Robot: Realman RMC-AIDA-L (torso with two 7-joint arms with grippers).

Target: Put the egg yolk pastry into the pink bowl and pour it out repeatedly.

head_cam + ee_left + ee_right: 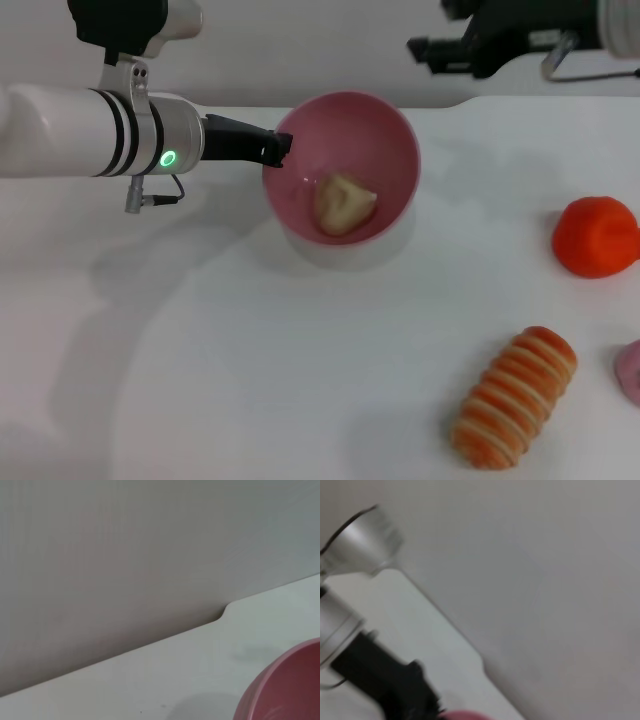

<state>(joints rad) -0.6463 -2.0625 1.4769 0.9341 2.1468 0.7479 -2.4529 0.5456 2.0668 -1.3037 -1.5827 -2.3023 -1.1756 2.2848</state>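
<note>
The pink bowl point(345, 165) is lifted off the table and tilted, its opening facing the camera. The pale beige egg yolk pastry point(344, 204) lies inside it against the lower wall. My left gripper point(277, 152) is shut on the bowl's left rim and holds it up. A part of the bowl's rim shows in the left wrist view point(285, 690) and at the edge of the right wrist view point(465, 715). My right gripper point(425, 48) is raised at the top right, away from the bowl.
An orange-red rounded object point(596, 236) sits at the right. An orange-and-cream striped roll point(515, 396) lies at the front right. A pink item point(630, 370) shows at the right edge. The white table point(200, 380) ends at the back wall.
</note>
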